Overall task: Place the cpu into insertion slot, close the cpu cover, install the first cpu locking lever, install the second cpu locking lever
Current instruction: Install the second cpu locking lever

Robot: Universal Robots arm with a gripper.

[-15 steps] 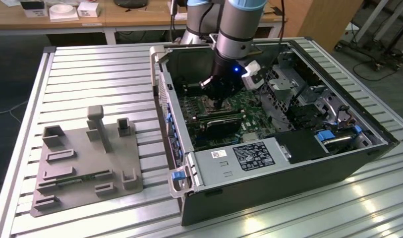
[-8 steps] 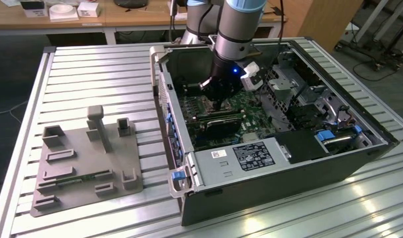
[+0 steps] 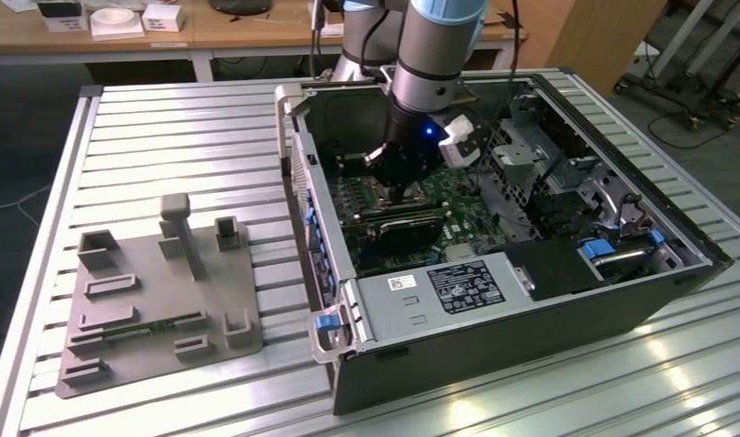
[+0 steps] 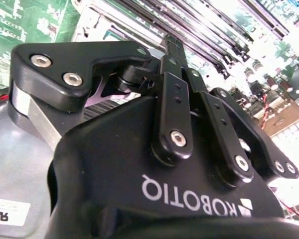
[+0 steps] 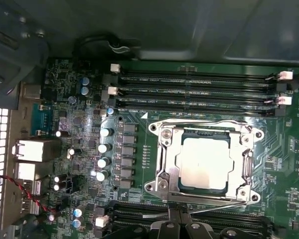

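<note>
In the first wrist view the cpu (image 5: 204,162), a silvery-grey square, lies flat in the insertion slot (image 5: 155,187) on the green motherboard (image 5: 289,199). The cpu cover (image 5: 167,164), a silvery frame, lies down flat around the chip. A thin wire locking lever (image 5: 224,204) runs slightly raised along the socket edge nearest my gripper (image 5: 178,219). The black fingertips sit together just beside that edge, at the lever's end. In the second wrist view the gripper (image 4: 172,44) looks shut, its fingers meeting over the board. In the exterior view the gripper (image 3: 401,197) reaches down into the open computer case (image 3: 515,328).
Long memory slots (image 5: 199,92) flank the socket on two sides. Capacitors (image 5: 103,154) and a red-black wire (image 5: 20,186) stand further off on the board. A power supply box (image 3: 449,287) fills the case's near end. A grey fixture plate (image 3: 163,300) rests on the table at the exterior view's left.
</note>
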